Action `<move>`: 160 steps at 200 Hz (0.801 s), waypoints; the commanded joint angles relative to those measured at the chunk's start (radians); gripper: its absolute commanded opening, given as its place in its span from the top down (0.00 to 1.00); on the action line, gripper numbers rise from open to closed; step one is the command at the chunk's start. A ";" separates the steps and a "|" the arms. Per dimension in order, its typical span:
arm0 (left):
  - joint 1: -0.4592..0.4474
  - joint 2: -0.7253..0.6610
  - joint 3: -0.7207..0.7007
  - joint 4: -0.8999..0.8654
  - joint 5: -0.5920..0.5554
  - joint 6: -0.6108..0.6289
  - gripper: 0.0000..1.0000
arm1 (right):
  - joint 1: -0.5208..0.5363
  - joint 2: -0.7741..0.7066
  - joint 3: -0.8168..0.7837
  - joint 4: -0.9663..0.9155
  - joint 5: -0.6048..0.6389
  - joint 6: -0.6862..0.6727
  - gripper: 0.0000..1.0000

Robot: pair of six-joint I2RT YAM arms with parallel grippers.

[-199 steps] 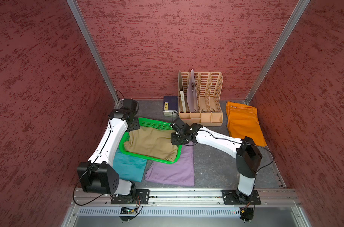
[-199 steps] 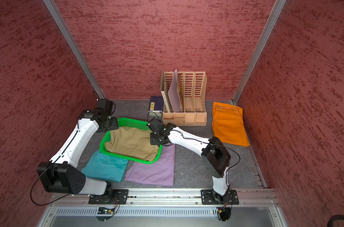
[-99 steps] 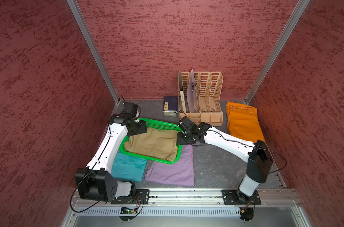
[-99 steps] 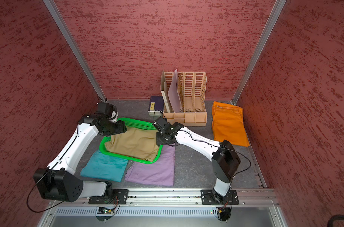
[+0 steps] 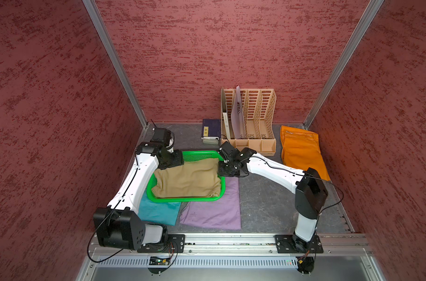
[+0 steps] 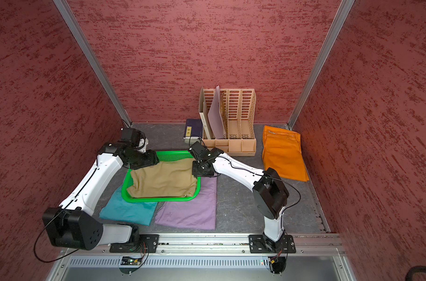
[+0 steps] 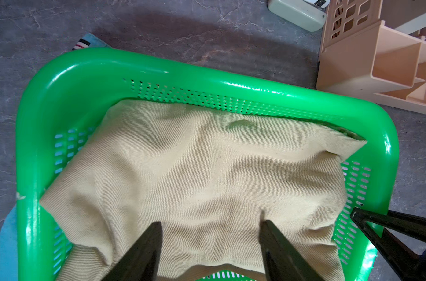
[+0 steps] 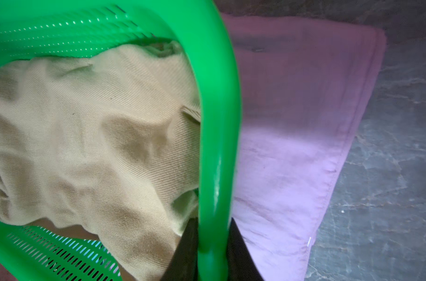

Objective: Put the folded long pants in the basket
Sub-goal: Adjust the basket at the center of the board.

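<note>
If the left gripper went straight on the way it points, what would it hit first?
Probably the tan pants in the basket: the open left gripper points down at them, though depth is unclear.

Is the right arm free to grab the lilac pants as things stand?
Probably not: the right gripper is shut on the basket rim, and that basket covers part of the lilac pants.

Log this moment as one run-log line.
left jaws: open over tan pants | right jaws: shut on basket rim | in basket: tan pants | outside: teal pants, lilac pants, orange pants
</note>
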 commanded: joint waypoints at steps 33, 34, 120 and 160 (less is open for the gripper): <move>-0.006 0.000 0.027 0.006 0.129 0.004 0.32 | -0.084 -0.060 0.009 -0.104 0.014 -0.099 0.92; -0.009 0.000 0.026 0.004 0.130 0.005 0.32 | -0.086 -0.060 0.004 -0.103 0.014 -0.101 0.92; -0.106 0.056 -0.037 -0.034 0.099 -0.002 0.40 | -0.150 -0.181 -0.068 -0.010 -0.005 -0.203 0.43; -0.175 0.038 -0.040 0.024 0.157 -0.042 0.43 | -0.175 -0.254 -0.049 -0.104 0.070 -0.252 0.42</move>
